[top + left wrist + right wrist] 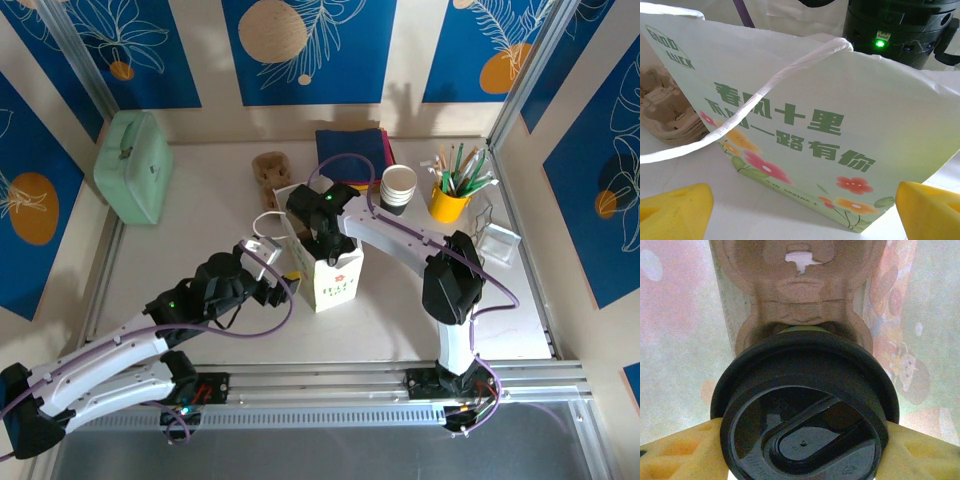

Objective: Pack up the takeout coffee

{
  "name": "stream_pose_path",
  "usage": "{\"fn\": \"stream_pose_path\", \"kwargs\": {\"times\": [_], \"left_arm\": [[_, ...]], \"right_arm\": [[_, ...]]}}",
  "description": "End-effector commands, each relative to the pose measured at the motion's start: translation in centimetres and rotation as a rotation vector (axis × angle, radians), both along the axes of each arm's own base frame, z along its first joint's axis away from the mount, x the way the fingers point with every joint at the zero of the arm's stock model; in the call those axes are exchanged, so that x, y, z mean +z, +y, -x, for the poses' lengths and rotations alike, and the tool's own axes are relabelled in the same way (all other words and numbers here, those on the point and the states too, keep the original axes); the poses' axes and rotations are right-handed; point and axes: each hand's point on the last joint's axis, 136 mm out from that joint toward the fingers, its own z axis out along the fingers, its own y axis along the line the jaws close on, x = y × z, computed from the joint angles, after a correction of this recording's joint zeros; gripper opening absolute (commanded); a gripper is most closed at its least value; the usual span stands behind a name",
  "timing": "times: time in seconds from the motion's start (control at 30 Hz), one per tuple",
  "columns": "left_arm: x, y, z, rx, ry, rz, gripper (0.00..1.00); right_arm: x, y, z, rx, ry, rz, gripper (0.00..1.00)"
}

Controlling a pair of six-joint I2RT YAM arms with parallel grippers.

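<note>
The left gripper [802, 212] is released, its yellow fingertips [675, 212] spread wide. The flowered paper bag [850, 130] stands just ahead of it, and a pulp cup carrier [665, 110] sits ahead to its left. The right gripper [802, 452] is down inside that bag, grasping the takeout coffee [805, 405]. Its fingers touch both sides of the black lid, and a moulded pulp tray [800, 290] lies just beyond the cup.

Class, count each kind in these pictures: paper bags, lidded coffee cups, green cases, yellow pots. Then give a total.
Paper bag: 1
Lidded coffee cup: 1
Green case: 1
Yellow pot: 1
Total: 4
</note>
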Motion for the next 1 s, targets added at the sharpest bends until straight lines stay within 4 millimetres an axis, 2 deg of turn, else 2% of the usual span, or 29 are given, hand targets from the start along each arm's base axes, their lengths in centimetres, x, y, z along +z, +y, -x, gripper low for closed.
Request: {"fn": "stream_pose_path", "kwargs": {"times": [0.0, 0.5, 0.97], "left_arm": [[0.1, -0.1, 0.0, 0.003, -0.004, 0.004, 0.94], [0.2, 0.0, 0.1, 0.005, -0.004, 0.007, 0.94], [0.4, 0.1, 0.1, 0.006, -0.014, 0.005, 0.94]], "right_arm": [[-3.7, -0.6, 0.5, -0.02, 0.074, 0.058, 0.62], [-3.4, -0.3, 0.4, -0.016, 0.057, 0.041, 0.63], [-4.6, -0.2, 0.8, -0.012, 0.09, 0.06, 0.63]]}}
